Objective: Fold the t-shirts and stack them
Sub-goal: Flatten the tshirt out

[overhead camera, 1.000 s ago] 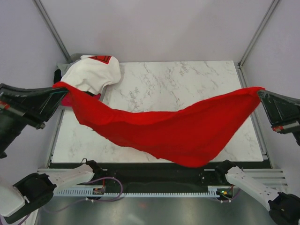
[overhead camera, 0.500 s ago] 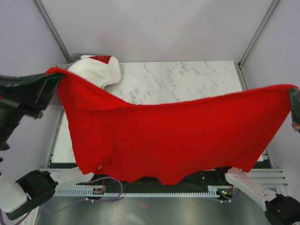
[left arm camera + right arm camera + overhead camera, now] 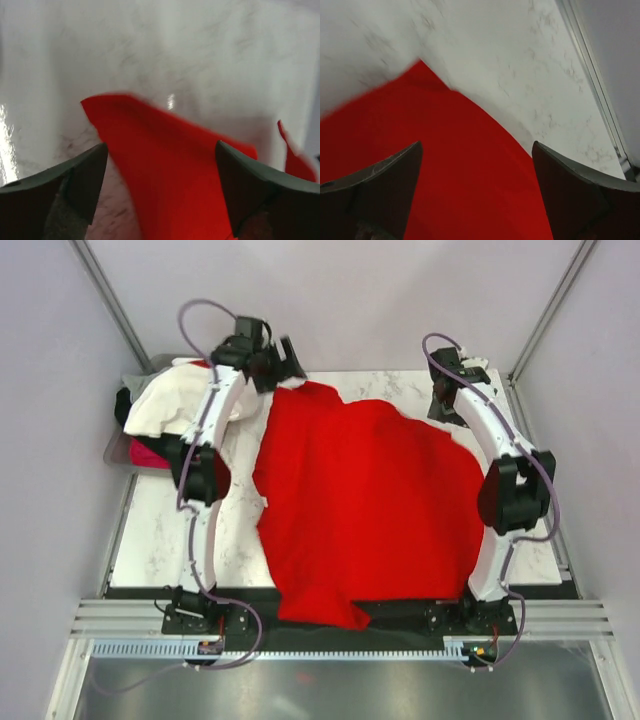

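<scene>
The bright red t-shirt (image 3: 370, 500) lies spread over the marble table (image 3: 150, 530), its near end draping over the front edge. My left gripper (image 3: 281, 364) hovers open over its far left corner, whose red cloth (image 3: 165, 185) lies loose on the table under the spread fingers. My right gripper (image 3: 444, 403) stands open over the far right corner, above red cloth (image 3: 465, 190) that it does not hold. A white t-shirt (image 3: 165, 405) with a red mark lies heaped at the far left, with black cloth (image 3: 122, 406) and magenta-pink cloth (image 3: 146, 452) beside it.
The heap rests on a grey tray (image 3: 112, 445) on the table's far left corner. Both arms reach along the shirt's sides, the left arm (image 3: 195, 470) and the right arm (image 3: 510, 490). Frame posts and grey walls close in the back corners.
Both grippers swung the stretched red shirt down, carried it to the table's far side, laid it down flat and let go. Both jaws went from shut to open.
</scene>
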